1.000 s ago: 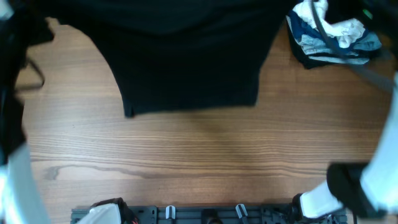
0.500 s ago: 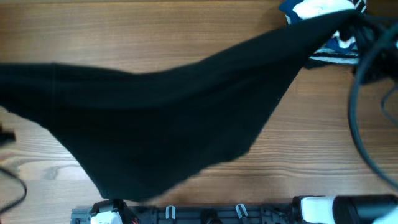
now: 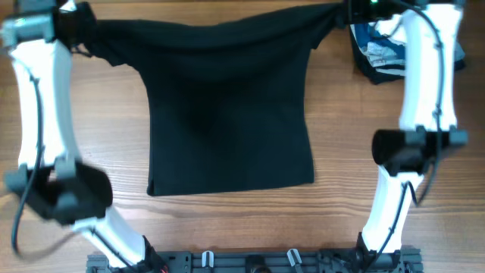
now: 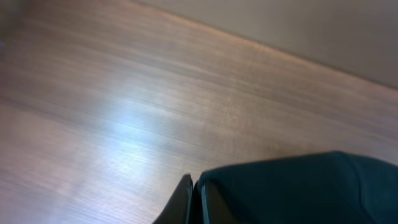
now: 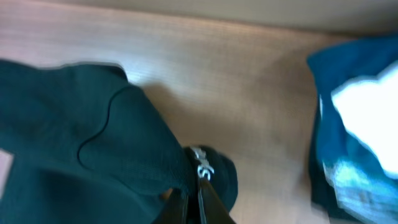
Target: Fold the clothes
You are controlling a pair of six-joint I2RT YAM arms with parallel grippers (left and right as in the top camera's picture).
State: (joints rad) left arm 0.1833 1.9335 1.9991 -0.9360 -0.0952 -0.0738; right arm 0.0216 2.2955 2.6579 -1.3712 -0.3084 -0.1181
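At the table's far-left corner, the left gripper point(image 3: 76, 21) has its jaws pinched together on one shoulder of the black short-sleeved T-shirt point(image 3: 227, 114). The soft shirt hangs with only its lower part on the pale wood-grain table point(image 3: 227, 227), its hem toward the robot's base and its top edge pulled into a sagging line between the two arms. On the far right, the right gripper point(image 3: 345, 11) is likewise clamped on the opposite shoulder, and the wrist view shows a fold of black cloth bunched at its fingertips. Just beside that grip sits a heap of white, navy and grey-blue garments point(image 3: 379, 53). The risks appear plain: each hold seems to catch only a thin edge of cloth, so a sharp pull could slip a corner free and skew the fold. Any sweep to the right could also snag the neighbouring heap and drag it into the shirt.
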